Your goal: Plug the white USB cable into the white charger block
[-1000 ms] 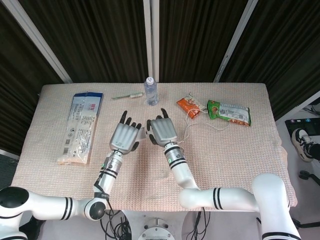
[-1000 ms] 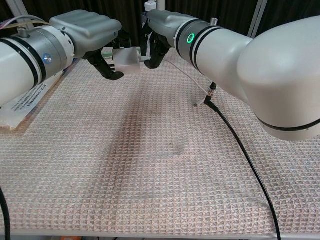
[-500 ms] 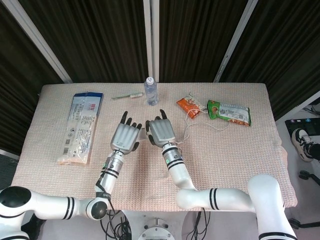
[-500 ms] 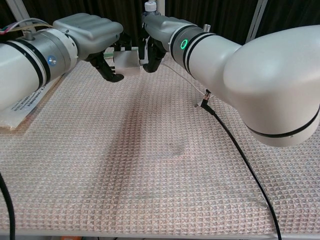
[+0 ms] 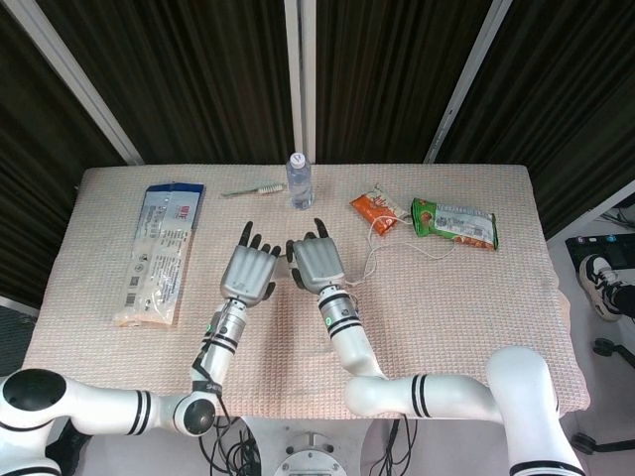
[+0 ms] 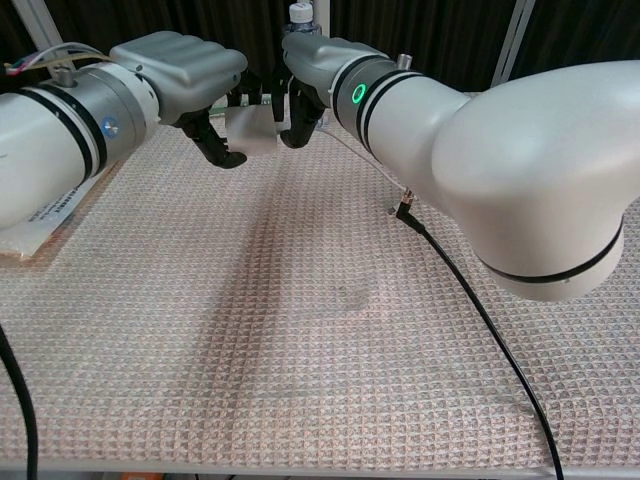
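White charger block (image 6: pixel 250 130) clamped in our left hand (image 5: pixel 250 271) fingers, cable plug pinched in our right hand (image 5: pixel 316 263): slight misalignment could jam the plug.

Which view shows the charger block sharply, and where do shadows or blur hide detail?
Chest view: the white charger block sits soft and shaded between the left hand and right hand. Head view: evenly lit and sharp, but the hands cover the block; the white USB cable shows faintly.
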You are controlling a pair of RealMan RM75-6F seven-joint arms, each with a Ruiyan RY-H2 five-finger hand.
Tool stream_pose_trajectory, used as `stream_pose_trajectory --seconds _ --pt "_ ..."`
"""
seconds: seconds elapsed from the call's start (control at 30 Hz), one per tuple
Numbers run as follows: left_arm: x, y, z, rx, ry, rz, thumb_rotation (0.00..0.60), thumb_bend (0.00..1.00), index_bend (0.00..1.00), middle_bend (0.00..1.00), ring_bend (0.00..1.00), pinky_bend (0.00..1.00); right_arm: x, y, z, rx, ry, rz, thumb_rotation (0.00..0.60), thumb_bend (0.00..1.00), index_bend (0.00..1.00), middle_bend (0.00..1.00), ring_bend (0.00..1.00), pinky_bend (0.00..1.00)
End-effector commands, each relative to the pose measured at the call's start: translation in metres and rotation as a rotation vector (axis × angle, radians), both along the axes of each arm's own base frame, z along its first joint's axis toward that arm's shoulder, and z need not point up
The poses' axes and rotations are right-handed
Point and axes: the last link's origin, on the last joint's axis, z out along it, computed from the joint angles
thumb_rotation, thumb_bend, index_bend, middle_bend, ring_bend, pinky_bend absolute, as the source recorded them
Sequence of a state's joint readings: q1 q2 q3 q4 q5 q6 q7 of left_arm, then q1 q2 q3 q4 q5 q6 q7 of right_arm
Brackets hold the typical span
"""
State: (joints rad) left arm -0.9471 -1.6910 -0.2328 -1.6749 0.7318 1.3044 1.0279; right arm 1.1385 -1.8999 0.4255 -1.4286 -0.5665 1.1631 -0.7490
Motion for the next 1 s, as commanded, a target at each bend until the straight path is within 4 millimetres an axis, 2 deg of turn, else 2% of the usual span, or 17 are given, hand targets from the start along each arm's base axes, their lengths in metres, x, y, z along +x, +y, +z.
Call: stream_pose_trajectory --seconds 0.03,0.2,0.33,0.47,0.67,0.9,1.0 --pt "-0.001 0.0 0.0 0.0 -0.002 0.004 0.515 0.36 0.45 0.41 0.2 0.0 0.0 0.0 0.0 -0.001 0.004 0.001 0.6 0.37 0.57 0.51 0.3 0.02" --pt "-0.004 0.001 0.0 0.001 -0.004 0.009 0.517 0.36 0.45 0.41 0.2 0.0 -0.003 0.0 0.001 0.002 0.006 0.001 0.6 0.29 0.4 0.44 0.26 0.02" --pt "-0.006 0.001 0.002 0.002 -0.011 0.01 0.516 0.36 0.45 0.41 0.2 0.0 -0.007 0.0 0.003 0.002 0.007 -0.007 0.6 0.11 0.21 0.38 0.23 0.02" --pt "-0.011 0.001 0.004 0.003 -0.019 0.014 0.514 0.36 0.45 0.4 0.2 0.0 -0.013 -0.001 0.008 -0.003 0.008 -0.014 0.6 0.06 0.1 0.34 0.21 0.02" --pt "-0.039 0.004 0.005 -0.01 -0.045 0.064 0.518 0.36 0.44 0.38 0.2 0.0 -0.036 -0.002 0.034 -0.041 0.042 -0.019 0.6 0.06 0.04 0.28 0.18 0.01" --pt "-0.088 0.008 -0.007 -0.066 -0.052 0.187 0.516 0.35 0.41 0.36 0.18 0.0 -0.08 0.005 0.08 -0.09 0.081 -0.031 0.6 0.06 0.02 0.26 0.17 0.0" --pt "-0.101 0.009 -0.013 -0.08 -0.06 0.223 0.532 0.35 0.41 0.36 0.18 0.0 -0.097 0.009 0.097 -0.106 0.077 -0.043 0.6 0.06 0.02 0.26 0.17 0.0"
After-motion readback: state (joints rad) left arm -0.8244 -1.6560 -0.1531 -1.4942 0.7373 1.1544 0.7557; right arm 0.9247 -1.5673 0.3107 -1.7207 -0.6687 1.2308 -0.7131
